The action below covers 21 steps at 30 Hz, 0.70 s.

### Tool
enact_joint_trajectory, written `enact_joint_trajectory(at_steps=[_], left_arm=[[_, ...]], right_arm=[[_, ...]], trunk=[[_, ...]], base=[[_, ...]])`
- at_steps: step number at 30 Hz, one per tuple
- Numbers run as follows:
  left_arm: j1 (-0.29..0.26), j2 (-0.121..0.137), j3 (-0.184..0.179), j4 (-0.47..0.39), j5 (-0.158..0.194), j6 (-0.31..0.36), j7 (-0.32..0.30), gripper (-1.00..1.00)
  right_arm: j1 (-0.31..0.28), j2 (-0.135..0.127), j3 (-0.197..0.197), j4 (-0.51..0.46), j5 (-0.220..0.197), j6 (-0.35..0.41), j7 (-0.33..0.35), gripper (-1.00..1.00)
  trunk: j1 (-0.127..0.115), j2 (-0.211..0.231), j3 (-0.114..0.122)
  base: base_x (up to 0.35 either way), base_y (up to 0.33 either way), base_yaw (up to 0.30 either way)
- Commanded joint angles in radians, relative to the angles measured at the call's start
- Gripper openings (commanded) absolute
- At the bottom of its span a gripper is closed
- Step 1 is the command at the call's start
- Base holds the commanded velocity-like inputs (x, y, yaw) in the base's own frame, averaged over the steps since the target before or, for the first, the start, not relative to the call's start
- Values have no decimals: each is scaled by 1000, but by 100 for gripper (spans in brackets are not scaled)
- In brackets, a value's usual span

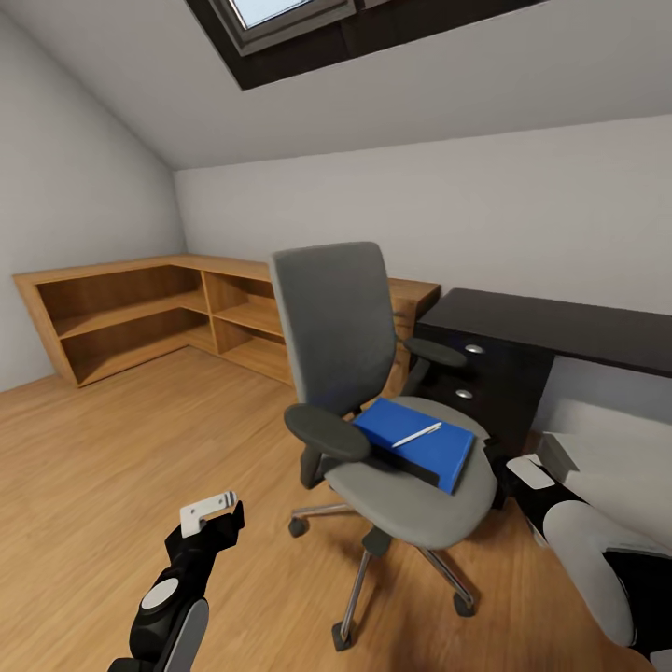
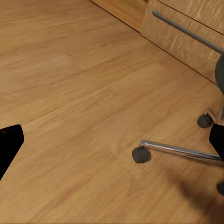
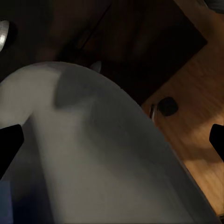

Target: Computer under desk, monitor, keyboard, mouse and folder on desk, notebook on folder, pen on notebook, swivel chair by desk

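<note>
Here, the swivel chair (image 1: 373, 392) is standing on the wooden floor (image 1: 112, 448) just in front of the black desk (image 1: 551, 327), with its tall grey back, black padded armrests and chrome star base on casters showing clearly. On the chair's grey seat the bright blue folder (image 1: 415, 443) is lying flat, its dark spine edge facing the front of the seat, and the thin white pen (image 1: 417, 434) is resting on top of the folder (at a slant across it). Behind the chair, the desk's black drawers are showing round silver knobs (image 1: 474, 349). Behind the chair on its other side, a wooden corner shelf unit (image 1: 140, 317) is running along the walls.

The left gripper (image 1: 210, 513) is hanging over the bare floor to the chair's left, well apart from it; in the left wrist view its black fingertips (image 2: 9, 144) are sitting wide apart at the frame's edges, with a chrome chair leg and caster (image 2: 141, 154) between them. The right gripper (image 1: 523, 471) is sitting just beside the seat's right edge; in the right wrist view its fingertips (image 3: 9, 142) are likewise spread wide, over the grey seat (image 3: 102, 158).
</note>
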State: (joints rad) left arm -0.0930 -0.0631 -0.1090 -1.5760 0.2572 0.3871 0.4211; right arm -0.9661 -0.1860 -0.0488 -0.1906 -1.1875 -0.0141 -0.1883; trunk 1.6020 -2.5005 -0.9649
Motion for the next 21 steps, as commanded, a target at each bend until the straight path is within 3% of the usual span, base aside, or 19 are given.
enact_joint_trajectory(at_steps=[1, 6, 16, 21], left_arm=[[-1, 0, -1, -1, 10, 3, 8, 100], [-1, 0, -2, -1, 10, 4, 7, 100], [-1, 0, -1, -1, 10, 4, 7, 100], [-1, 0, -1, -1, 10, 4, 7, 100]], right_arm=[[0, 0, -5, -2, -3, -1, -3, 100], [0, 0, -5, -3, -4, 0, -3, 100], [0, 3, -4, -3, -5, 0, -3, 100], [0, 3, -3, -4, -5, 0, -3, 100]], trunk=[[0, 0, -1], [0, 0, -1], [0, 0, -1], [0, 0, 2]], base=[[29, 0, 0], [147, 0, 0], [11, 0, 1], [0, 0, 123]])
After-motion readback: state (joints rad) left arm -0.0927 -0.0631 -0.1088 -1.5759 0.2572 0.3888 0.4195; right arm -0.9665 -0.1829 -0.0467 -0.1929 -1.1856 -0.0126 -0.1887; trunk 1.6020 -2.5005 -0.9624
